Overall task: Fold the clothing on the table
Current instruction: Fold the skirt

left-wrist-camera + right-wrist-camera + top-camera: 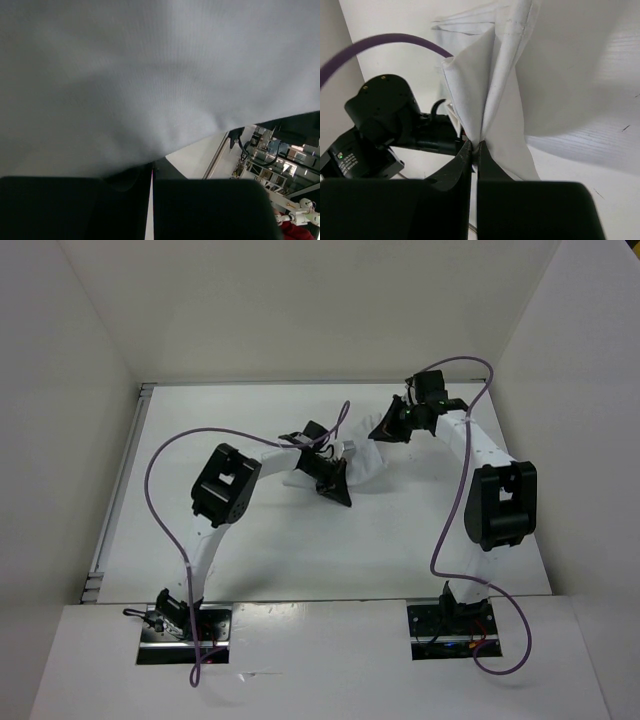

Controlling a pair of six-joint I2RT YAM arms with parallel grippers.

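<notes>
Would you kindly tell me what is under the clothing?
The clothing is held up by the right gripper, shut on it. White table shows around it; the patch directly beneath is covered from above, so unseen.

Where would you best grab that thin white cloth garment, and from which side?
Probably at an outer edge, from the side: the thin white fabric garment is limp, so its gathered edge pinches flat, as in the right tool.

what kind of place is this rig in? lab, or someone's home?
Probably a lab test cell: bare white table boxed in by plain white walls, left arm and right arm bolted at its near edge, loose purple cables.
</notes>
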